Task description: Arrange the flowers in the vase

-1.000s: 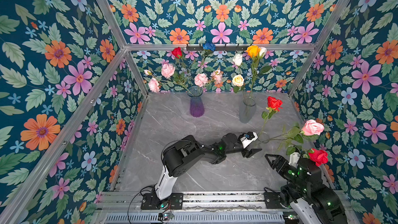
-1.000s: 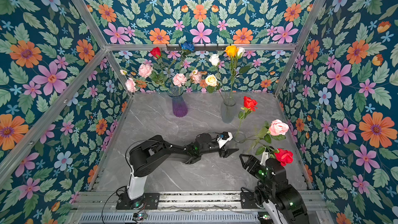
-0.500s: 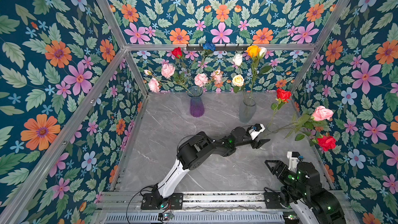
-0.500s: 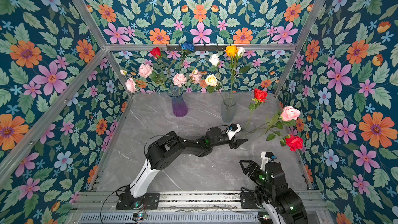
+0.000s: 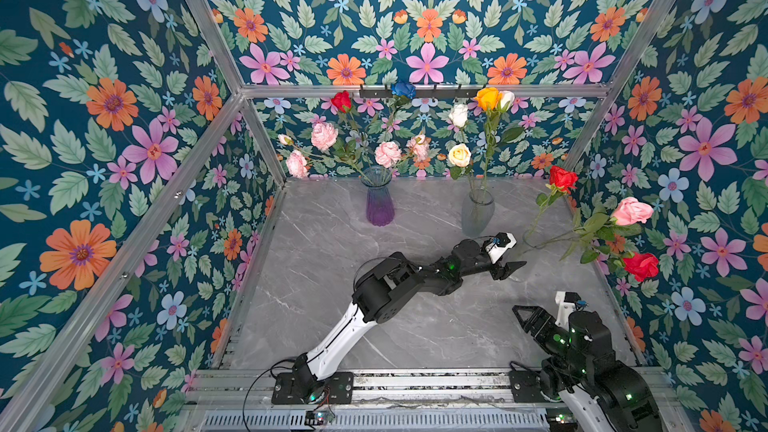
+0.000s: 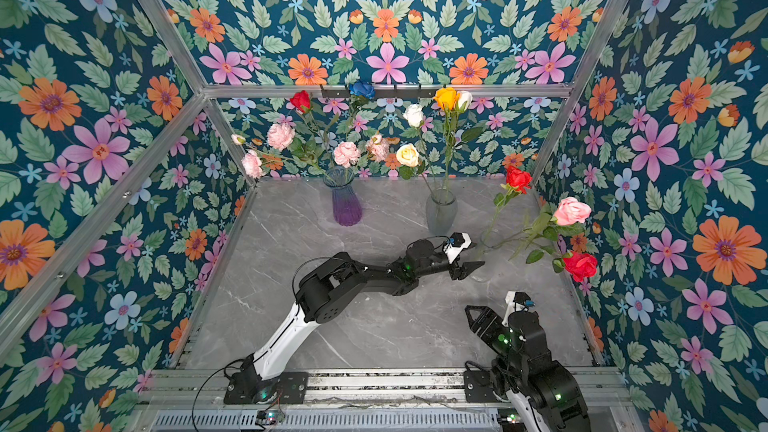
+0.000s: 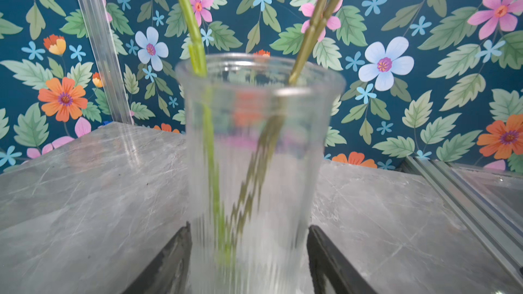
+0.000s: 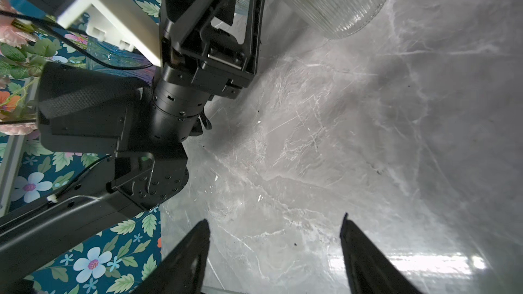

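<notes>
1. left tool (image 7: pixel 248 225): clenching the lower part of the clear ribbed vase (image 7: pixel 254 137), one finger pressing on each side. I cannot tell whether the base is touching the worktop (image 5: pixel 316 276).
2. Clear ribbed vase, sitting near the right wall: carrying a red rose (image 5: pixel 563 178), a pink rose (image 5: pixel 631 210) and a second red rose (image 5: pixel 642 265), all leaning rightward.
3. purple vase (image 5: pixel 379 205), standing at the back: holding pink carnations (image 5: pixel 324 136) and a blue rose (image 5: pixel 403 89).
4. grey vase (image 5: pixel 478 211), standing beside it: holding cream, white and orange roses (image 5: pixel 459 155).
5. right tool (image 8: pixel 275 217): hanging released and empty over the near worktop.

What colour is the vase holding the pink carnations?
Purple vase, paler near its neck; best in a top view.
</notes>
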{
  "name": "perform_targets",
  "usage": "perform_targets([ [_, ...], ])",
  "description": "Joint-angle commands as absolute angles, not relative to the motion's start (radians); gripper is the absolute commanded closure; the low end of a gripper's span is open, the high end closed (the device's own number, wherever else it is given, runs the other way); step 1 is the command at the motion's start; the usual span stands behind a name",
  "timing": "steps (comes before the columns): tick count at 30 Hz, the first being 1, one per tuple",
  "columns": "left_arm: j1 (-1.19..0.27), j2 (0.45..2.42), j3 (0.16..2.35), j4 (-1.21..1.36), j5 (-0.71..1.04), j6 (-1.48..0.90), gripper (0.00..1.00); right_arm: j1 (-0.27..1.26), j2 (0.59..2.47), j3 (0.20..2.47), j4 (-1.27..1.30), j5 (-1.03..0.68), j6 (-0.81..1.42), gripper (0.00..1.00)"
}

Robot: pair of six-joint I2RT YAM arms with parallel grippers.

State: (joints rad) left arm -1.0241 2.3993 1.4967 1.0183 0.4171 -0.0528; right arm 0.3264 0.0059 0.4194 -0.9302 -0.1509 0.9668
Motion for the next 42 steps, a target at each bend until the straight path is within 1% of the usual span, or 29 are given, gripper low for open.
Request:
perform_targets([
  [1,-1.021,2.337,1.416,1.121,0.44,-0.067,0.23,0.327,0.028,0.399,-0.954,-0.127,0.94,0.27],
  [2,-1.02,2.299,1.365,1.149,0.44,-0.066,0.21,0.326,0.045,0.389,-0.932,-0.13,0.939,0.27],
  [5,-1.02,2.169,1.202,1.227,0.437,-0.061,0.21,0.317,0.119,0.362,-0.861,-0.131,0.932,0.29],
  [7,-1.019,2.079,1.099,1.263,0.433,-0.061,0.21,0.315,0.165,0.35,-0.815,-0.102,0.928,0.29],
  [11,-1.017,1.898,0.906,1.31,0.429,-0.077,0.21,0.315,0.217,0.34,-0.71,0.056,0.843,0.27],
  [13,-1.017,1.817,0.826,1.329,0.427,-0.094,0.22,0.315,0.214,0.31,-0.61,0.109,0.783,0.25],
  [18,-1.017,1.611,0.655,1.338,0.42,-0.116,0.22,0.327,0.179,0.18,-0.263,0.155,0.58,0.23],
  [21,-1.018,1.488,0.574,1.329,0.423,-0.127,0.23,0.353,0.176,0.165,-0.187,0.257,0.458,0.2],
  [22,-1.018,1.456,0.554,1.321,0.422,-0.126,0.23,0.354,0.177,0.154,-0.162,0.273,0.458,0.19],
  [24,-1.017,1.371,0.517,1.28,0.415,-0.11,0.23,0.357,0.19,0.126,-0.069,0.249,0.414,0.19],
  [30,-1.017,1.198,0.461,1.149,0.375,-0.044,0.22,0.358,0.325,0.155,-0.068,0.34,0.484,0.19],
  [34,-1.017,1.139,0.442,1.114,0.364,-0.023,0.22,0.358,0.411,0.152,0.009,0.346,0.483,0.19],
  [42,-1.017,1.079,0.424,1.075,0.354,-0.002,0.22,0.349,0.506,0.145,0.138,0.361,0.473,0.16],
])
